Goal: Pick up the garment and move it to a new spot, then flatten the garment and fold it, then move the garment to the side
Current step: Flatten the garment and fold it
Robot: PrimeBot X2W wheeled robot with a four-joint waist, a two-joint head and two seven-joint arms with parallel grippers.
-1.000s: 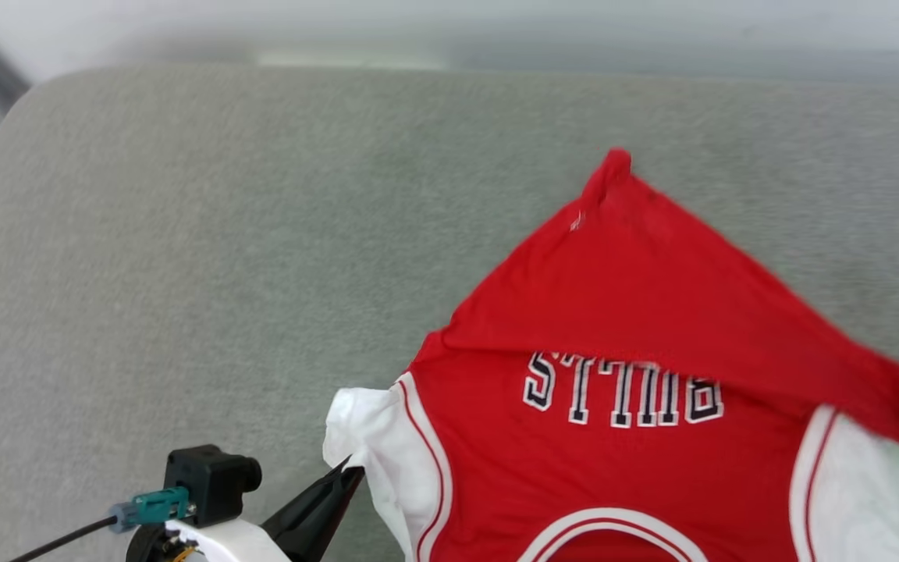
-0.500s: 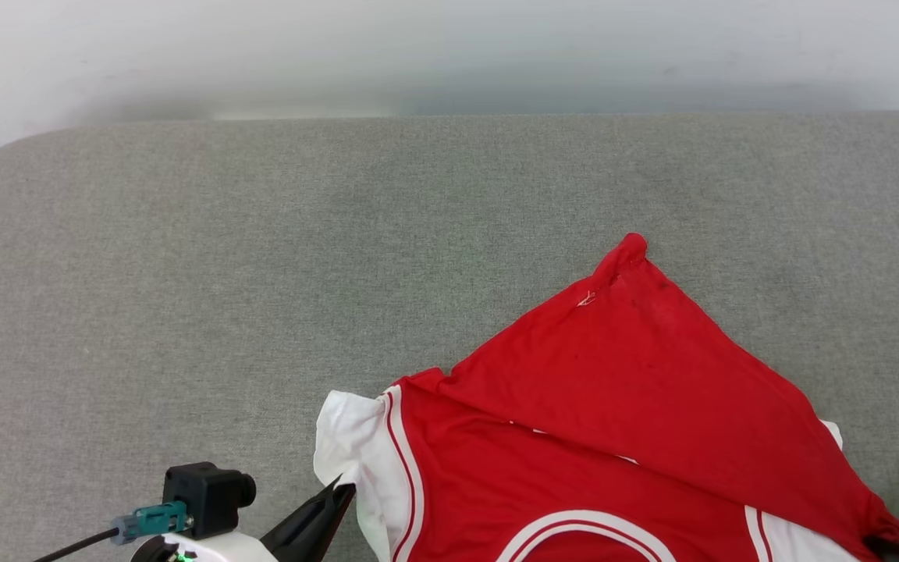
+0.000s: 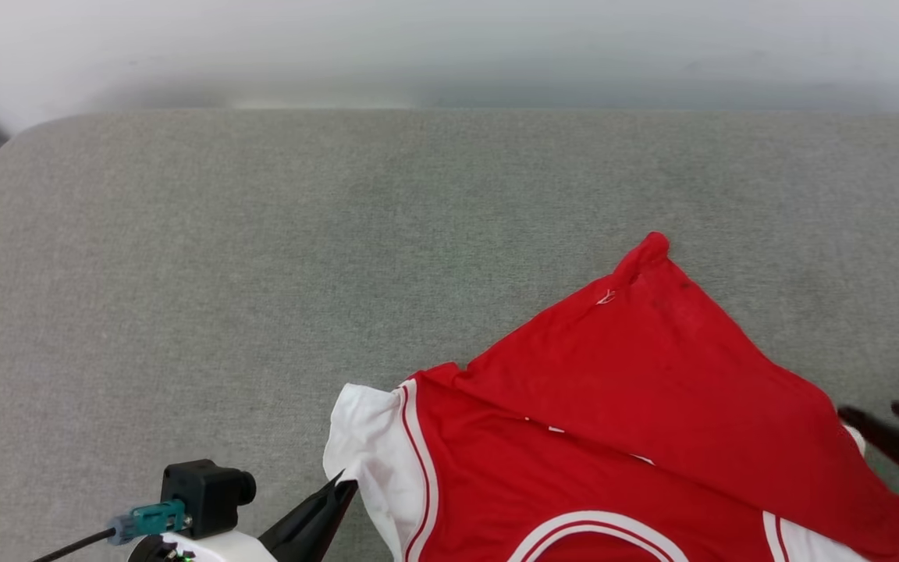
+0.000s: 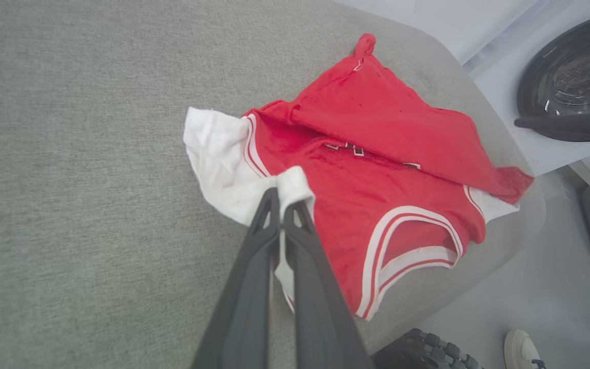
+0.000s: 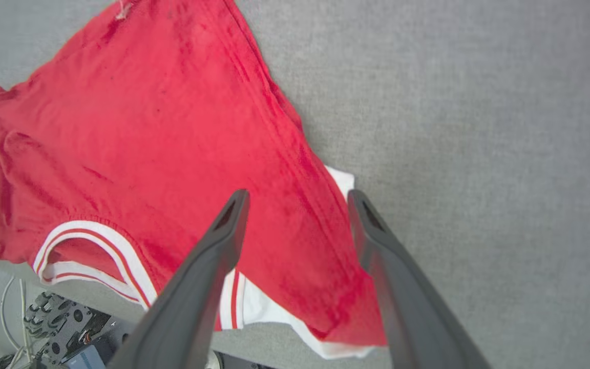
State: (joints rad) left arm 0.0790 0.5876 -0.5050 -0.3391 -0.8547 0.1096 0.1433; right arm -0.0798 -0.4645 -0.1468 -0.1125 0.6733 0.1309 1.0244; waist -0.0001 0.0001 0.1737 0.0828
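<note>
Red jersey shirt with white sleeves (image 3: 637, 406) lies half-folded near the front edge of my grey fabric bench (image 3: 184, 273). Head view: right hand (image 3: 879, 412) released, beside the shirt. Left wrist view: left hand (image 4: 280, 197) clenched on one sleeve (image 4: 218, 154); pale floor (image 4: 556, 287), a white shoe (image 4: 523, 351) beyond. Right wrist view: cables (image 5: 11, 307) below.

Chest lettering (image 4: 357, 150) of the garment (image 3: 543, 484) mostly under its folded flap (image 3: 652, 367), collar (image 3: 598, 521) past the frame edge

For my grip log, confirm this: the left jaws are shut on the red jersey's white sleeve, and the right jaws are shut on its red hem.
Wrong on the right gripper: the right wrist view shows its jaws spread open over the red jersey, gripping nothing. The left gripper is shut on the white sleeve, as stated.
</note>
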